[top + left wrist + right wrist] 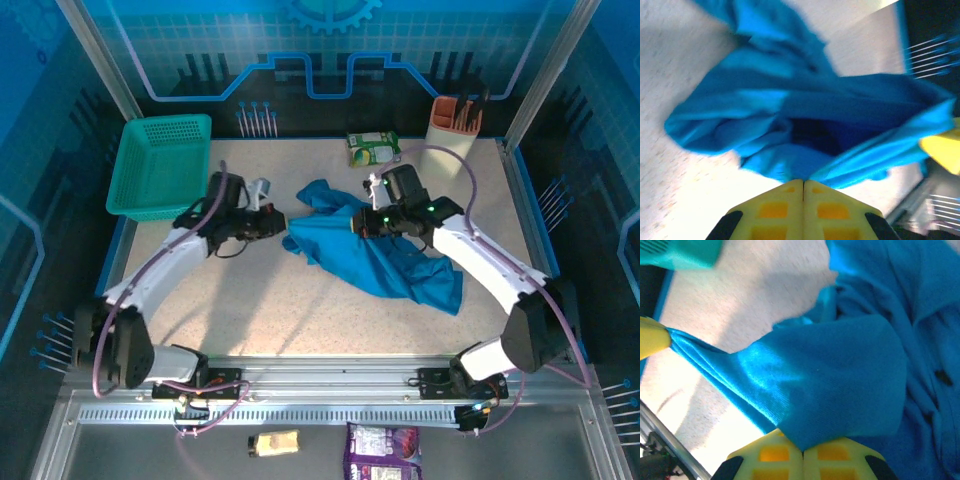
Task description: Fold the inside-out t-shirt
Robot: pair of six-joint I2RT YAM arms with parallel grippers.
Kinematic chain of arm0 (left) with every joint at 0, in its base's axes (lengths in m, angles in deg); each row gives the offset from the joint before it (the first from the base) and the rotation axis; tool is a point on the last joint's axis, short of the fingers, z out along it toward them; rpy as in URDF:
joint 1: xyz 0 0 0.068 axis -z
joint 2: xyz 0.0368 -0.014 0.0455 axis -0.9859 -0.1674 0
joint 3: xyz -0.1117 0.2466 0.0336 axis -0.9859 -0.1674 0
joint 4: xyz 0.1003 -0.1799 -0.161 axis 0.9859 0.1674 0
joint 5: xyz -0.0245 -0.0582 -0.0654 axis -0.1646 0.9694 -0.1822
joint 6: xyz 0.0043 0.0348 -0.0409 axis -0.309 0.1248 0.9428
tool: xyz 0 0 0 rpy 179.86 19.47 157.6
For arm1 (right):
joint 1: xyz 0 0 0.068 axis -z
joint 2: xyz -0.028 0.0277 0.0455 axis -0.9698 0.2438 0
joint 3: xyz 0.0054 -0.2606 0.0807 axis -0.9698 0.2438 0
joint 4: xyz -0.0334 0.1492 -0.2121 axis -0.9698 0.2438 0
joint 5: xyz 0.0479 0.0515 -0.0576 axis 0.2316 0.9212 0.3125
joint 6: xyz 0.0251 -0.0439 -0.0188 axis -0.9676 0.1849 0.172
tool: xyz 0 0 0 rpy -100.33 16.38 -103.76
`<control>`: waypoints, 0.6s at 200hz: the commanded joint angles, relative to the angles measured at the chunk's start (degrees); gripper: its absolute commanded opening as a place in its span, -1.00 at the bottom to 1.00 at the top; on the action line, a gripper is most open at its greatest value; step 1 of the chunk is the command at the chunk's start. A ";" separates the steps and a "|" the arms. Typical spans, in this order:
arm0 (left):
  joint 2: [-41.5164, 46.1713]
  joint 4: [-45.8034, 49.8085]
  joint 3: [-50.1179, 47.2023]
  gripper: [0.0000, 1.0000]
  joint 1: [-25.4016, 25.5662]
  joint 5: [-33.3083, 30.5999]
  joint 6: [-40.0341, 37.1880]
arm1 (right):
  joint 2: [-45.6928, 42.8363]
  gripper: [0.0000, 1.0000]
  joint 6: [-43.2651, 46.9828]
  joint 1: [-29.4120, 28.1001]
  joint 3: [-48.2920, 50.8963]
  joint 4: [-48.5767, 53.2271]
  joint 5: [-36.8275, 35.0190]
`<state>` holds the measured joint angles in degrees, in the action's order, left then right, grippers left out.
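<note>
The inside-out t-shirt (395, 262) lies crumpled, medium blue, right of the table's middle. My left gripper (284, 222) is shut on its left edge. In the left wrist view the yellow fingertips (790, 189) press together with the t-shirt (805, 115) caught at their tip. My right gripper (356, 226) is shut on a fold near the top of the heap. In the right wrist view the cloth (840, 380) drapes over the shut gripper (802, 451). A taut band of cloth runs from there to the left gripper's yellow finger (652, 337).
A teal mesh basket (160, 165) stands at the back left. A green snack packet (372, 148) and an orange holder (455, 120) sit at the back. Two more packets (383, 450) (273, 442) lie below the near rail. Bare tabletop lies in front of the shirt.
</note>
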<state>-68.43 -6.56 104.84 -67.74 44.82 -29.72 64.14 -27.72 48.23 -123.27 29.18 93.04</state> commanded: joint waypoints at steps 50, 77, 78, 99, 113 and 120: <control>13.32 16.03 -15.25 -1.00 -4.41 -1.76 1.00 | 3.02 -1.00 4.38 -3.84 0.04 6.10 14.02; 17.93 11.07 -22.49 -0.51 -0.45 -2.65 5.16 | 4.82 -1.00 6.27 -6.17 0.99 9.47 11.13; 17.97 10.90 -22.54 -0.49 -0.21 -2.62 5.29 | 4.91 -1.00 6.31 -6.17 0.95 9.55 10.91; 16.42 2.94 -24.40 -0.32 2.93 -1.61 8.70 | 6.10 -1.00 7.37 -6.11 1.88 14.00 4.59; 13.33 -1.55 -24.16 -0.25 4.73 -0.93 10.31 | 6.21 -1.00 7.58 -5.64 3.78 16.69 -2.02; 11.47 -2.90 -23.50 -0.22 5.85 -1.13 10.64 | 6.31 -1.00 7.51 -5.05 5.32 17.10 -2.91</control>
<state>-53.13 0.04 80.62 -64.49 43.29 -22.94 70.08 -22.08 42.11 -121.28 39.65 98.07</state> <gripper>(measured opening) 0.364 0.064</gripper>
